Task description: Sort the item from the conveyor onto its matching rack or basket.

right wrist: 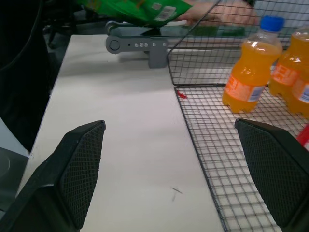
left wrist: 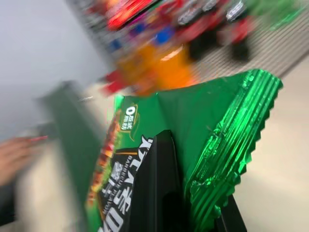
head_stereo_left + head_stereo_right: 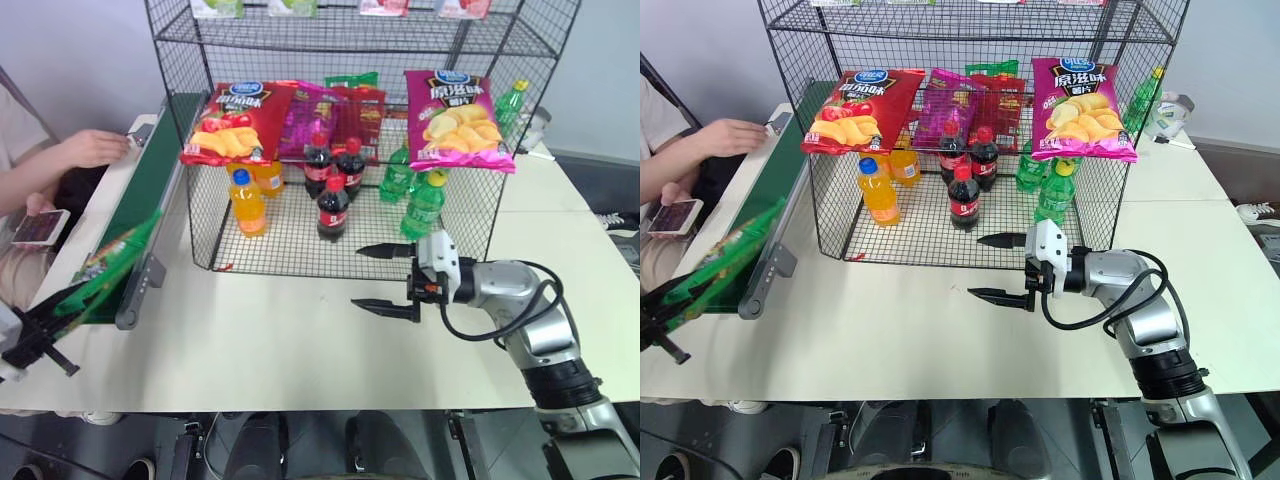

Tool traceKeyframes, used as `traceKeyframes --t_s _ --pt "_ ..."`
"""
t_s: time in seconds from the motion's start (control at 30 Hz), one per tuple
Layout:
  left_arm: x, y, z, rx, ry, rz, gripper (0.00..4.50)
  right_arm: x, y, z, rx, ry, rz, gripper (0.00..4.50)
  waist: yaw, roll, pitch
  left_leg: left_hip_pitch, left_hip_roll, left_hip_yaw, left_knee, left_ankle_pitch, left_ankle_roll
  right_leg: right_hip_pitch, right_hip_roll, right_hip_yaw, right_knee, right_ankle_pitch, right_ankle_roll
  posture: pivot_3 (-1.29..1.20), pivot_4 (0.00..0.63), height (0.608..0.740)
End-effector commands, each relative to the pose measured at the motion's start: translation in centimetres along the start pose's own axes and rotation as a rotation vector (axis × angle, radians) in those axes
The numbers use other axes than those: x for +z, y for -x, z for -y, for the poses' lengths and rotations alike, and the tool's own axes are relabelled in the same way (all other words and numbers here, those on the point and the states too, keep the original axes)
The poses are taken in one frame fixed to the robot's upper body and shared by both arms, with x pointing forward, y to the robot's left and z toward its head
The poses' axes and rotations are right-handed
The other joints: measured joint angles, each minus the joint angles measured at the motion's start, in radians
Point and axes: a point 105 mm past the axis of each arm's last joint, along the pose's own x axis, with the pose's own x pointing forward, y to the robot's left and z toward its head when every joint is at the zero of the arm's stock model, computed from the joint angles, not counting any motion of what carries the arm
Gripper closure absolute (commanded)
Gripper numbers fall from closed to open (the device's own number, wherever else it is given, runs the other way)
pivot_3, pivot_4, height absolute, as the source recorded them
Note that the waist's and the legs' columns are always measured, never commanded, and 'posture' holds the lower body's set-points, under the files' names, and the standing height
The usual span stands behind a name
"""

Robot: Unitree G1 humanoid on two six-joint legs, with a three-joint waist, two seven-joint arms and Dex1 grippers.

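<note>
White tabletop [image 3: 300, 350] bearing the black wire rack [image 3: 350, 130], with the conveyor [image 3: 150, 180] along its left side. Green crisp bag [image 3: 110, 265], glossy with a crimped foil edge, is held up in the air over the belt's near end, pinched in the closed left gripper [image 2: 193, 212]. Right gripper [image 3: 388, 280] hovers with fingers spread, empty.

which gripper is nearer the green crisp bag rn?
Left. The left gripper is shut on the green crisp bag at the conveyor's near end; the right gripper hovers open in front of the rack, well away.
</note>
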Motion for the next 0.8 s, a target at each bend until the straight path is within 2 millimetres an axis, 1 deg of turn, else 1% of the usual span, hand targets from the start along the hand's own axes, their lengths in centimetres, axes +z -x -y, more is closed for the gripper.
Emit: traceKeyframes --t_s 0.03,0.1,0.17,0.27,0.33,0.4,0.43,0.53,0.57,0.63,0.73,0.8 --pt "4.4 -0.4 1.0 -0.124 0.196 0.127 4.42 1.2 0.7 0.5 -0.004 0.02 0.027 0.0 0.0 0.0 0.0 0.0 0.0 0.0 0.0 0.0 0.0 0.0 0.0 0.0 0.0 0.0 0.0 0.0 0.15 0.739" --pt "6.5 -0.9 2.2 -0.213 0.336 0.198 4.42 1.1 0.8 0.3 0.005 -0.005 0.027 0.0 0.0 0.0 0.0 0.0 0.0 0.0 0.0 0.0 0.0 0.001 0.001 0.0 0.0 0.0 0.0 0.0 0.15 0.739" --pt "7.9 -1.4 3.1 -0.279 0.428 0.244 4.42 1.1 0.8 0.1 0.015 -0.037 0.033 0.0 0.0 0.0 0.0 0.001 -0.001 0.0 0.001 0.0 0.0 0.002 0.001 0.0 0.0 0.0 0.0 0.0 0.15 0.739" --pt "9.6 -2.3 4.6 -0.399 0.615 0.326 4.42 1.2 1.1 -0.7 0.039 -0.117 0.049 0.0 0.001 0.0 0.0 0.001 -0.001 0.0 0.001 0.0 0.0 0.002 0.001 0.0 0.0 0.0 0.0 0.0 0.15 0.739" --pt "10.1 -2.5 5.0 -0.443 0.687 0.345 4.42 1.6 1.2 -0.8 0.042 -0.189 0.078 0.0 0.0 0.001 0.0 0.001 -0.001 -0.001 0.001 0.0 0.0 0.002 0.001 0.0 0.0 0.0 0.0 0.0 0.15 0.739" --pt "10.7 -3.0 5.3 -0.503 0.746 0.381 4.42 2.4 1.7 -1.3 0.075 -0.316 0.116 0.0 -0.003 0.001 0.0 0.002 -0.001 -0.001 0.001 0.0 0.0 0.002 0.002 0.0 0.0 0.0 0.0 0.0 0.15 0.739" --pt "10.9 -3.5 5.5 -0.537 0.756 0.389 4.42 2.8 2.1 -2.0 0.128 -0.406 0.129 0.0 -0.001 0.002 0.001 0.002 -0.001 -0.001 0.001 0.0 0.0 0.002 0.002 0.0 0.001 0.0 0.0 0.0 0.15 0.739" --pt "11.7 -4.5 5.4 -0.616 0.814 0.43 4.42 4.6 2.4 -3.7 0.243 -0.523 0.169 0.0 0.01 0.002 0.001 0.002 -0.001 -0.001 0.001 0.0 0.0 0.002 0.002 0.0 0.001 0.0 0.0 0.0 0.15 0.739" --pt "11.7 -4.7 5.4 -0.631 0.825 0.432 4.42 5.0 2.3 -3.9 0.259 -0.543 0.18 0.0 0.009 0.002 0.001 0.002 -0.001 -0.001 0.001 0.0 0.0 0.002 0.002 0.0 0.001 0.0 0.0 0.0 0.15 0.739" --pt "11.8 -5.4 6.0 -0.694 0.854 0.421 4.42 5.9 1.7 -3.7 0.265 -0.562 0.223 0.0 0.006 0.002 0.001 0.002 -0.001 -0.001 0.001 0.0 0.0 0.003 0.003 0.001 0.001 0.0 0.0 0.0 0.15 0.739" --pt "11.8 -6.1 6.4 -0.776 0.921 0.417 4.42 6.3 0.4 -3.0 0.24 -0.531 0.258 0.0 0.0 0.002 0.001 0.002 0.0 0.0 0.001 0.0 0.0 0.001 0.004 0.002 0.001 0.0 0.0 0.0 0.15 0.739" --pt "11.6 -6.4 6.3 -0.797 0.936 0.43 4.42 6.9 0.1 -3.3 0.273 -0.553 0.278 0.0 0.0 0.002 0.001 0.002 0.0 -0.001 0.001 0.0 0.0 0.001 0.006 0.002 0.003 0.0 0.0 0.0 0.15 0.739"
